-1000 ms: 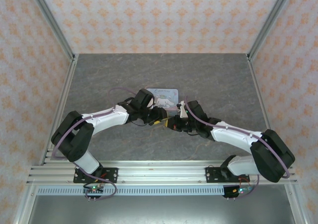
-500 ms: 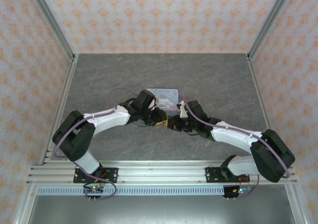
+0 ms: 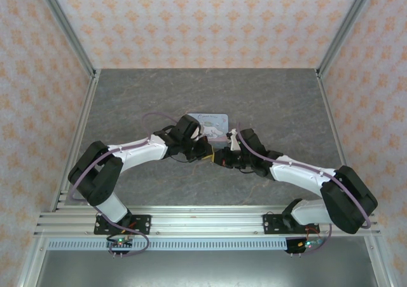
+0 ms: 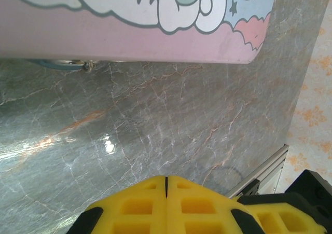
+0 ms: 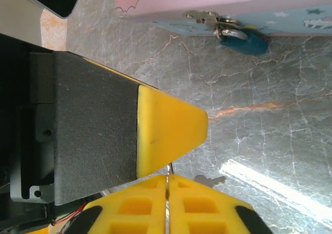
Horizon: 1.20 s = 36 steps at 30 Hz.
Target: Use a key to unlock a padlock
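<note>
Padlock (image 5: 244, 41) hangs from the tin (image 5: 259, 3) latch, body down on the table (image 5: 270, 94). Left gripper (image 4: 166, 179) is pinched fully shut with nothing visible in it. Right gripper (image 5: 167, 181) looks closed too; key (image 5: 207, 180) sits right at its tips, can't tell if it's gripped.

Yellow fingers (image 4: 181, 187); dark blue-green padlock (image 5: 246, 41); pink and pastel-blue cartoon-printed tin (image 4: 129, 42); grey, orange-veined marbled surface (image 4: 155, 114); pale walls (image 3: 191, 20) with orange flowers.
</note>
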### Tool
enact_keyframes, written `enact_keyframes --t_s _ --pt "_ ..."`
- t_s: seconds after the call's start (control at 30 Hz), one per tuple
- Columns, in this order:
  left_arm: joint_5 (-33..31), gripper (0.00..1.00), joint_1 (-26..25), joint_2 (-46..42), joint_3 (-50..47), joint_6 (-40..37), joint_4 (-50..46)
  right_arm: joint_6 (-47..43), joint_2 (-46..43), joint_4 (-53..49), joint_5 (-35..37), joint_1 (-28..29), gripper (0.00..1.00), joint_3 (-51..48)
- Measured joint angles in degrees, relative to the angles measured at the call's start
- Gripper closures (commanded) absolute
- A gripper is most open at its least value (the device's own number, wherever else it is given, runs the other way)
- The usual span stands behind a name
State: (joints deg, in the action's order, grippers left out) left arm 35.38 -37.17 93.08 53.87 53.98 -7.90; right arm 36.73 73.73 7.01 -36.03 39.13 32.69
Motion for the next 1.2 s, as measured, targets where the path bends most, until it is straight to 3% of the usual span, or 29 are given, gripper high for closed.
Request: enact_keyframes --t_s 0.2,0.3,0.6,0.87,1.2 --pt "-2.3 1.00 0.0 0.0 3.2 -0.4 -1.1 3.1 -8.2 0.8 0.2 -5.6 0.58 -1.6" --pt "-3.3 1.00 0.1 0.0 5.5 -0.9 -2.6 5.2 -12.7 2.5 0.5 -8.0 0.53 -2.4" --pt "-4.8 1.00 1.8 2.7 15.6 -1.0 -6.6 3.5 -12.3 4.9 0.5 -8.6 0.54 -2.4" --pt "-5.9 1.00 2.0 3.1 17.7 2.5 -9.5 3.1 -8.5 10.7 0.5 -8.6 0.54 -2.4" --pt "-9.1 1.00 2.5 -0.9 12.2 -0.6 -3.0 20.7 -7.0 19.3 2.5 -9.4 0.46 -3.1"
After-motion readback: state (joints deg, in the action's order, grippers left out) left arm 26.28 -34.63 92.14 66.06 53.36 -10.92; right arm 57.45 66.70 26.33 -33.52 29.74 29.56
